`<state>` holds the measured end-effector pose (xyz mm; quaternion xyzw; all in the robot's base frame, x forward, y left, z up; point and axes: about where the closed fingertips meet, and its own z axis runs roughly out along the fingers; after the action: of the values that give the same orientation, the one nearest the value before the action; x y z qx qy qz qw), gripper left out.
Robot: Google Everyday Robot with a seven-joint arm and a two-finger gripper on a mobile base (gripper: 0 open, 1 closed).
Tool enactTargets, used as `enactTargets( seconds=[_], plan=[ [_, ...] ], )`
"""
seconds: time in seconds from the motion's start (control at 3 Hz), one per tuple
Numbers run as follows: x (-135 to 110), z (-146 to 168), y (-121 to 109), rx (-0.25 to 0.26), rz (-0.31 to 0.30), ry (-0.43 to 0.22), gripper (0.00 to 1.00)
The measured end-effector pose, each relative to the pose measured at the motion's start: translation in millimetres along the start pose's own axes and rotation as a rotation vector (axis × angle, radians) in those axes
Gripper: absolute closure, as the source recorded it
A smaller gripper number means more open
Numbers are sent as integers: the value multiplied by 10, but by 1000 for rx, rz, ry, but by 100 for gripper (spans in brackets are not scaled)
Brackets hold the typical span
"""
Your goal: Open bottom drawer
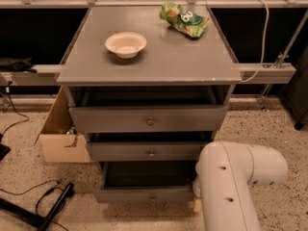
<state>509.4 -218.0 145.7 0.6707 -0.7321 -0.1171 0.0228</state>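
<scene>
Bottom drawer point(147, 195) stands pulled out; tool point(197, 204) sits at its right end behind arm point(231, 182), grip impossible to tell.

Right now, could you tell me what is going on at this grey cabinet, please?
The robot's white arm reaches down at the lower right of the cabinet. Its tool is mostly hidden behind the arm, beside the right end of the bottom drawer. That drawer is pulled out, its dark inside showing. The middle drawer and top drawer also stand slightly out. A bowl and a green bag sit on top.
</scene>
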Motion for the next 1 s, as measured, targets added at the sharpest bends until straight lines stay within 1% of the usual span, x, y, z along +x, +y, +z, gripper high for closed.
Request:
enactTargets(
  seconds=[0.33,0.67,1.0],
  plan=[
    [-12,-32,-22,0,0,0,59],
    [81,-146,-77,16,12,13,90],
    [96,-162,-106,26,17,20,100]
  ],
)
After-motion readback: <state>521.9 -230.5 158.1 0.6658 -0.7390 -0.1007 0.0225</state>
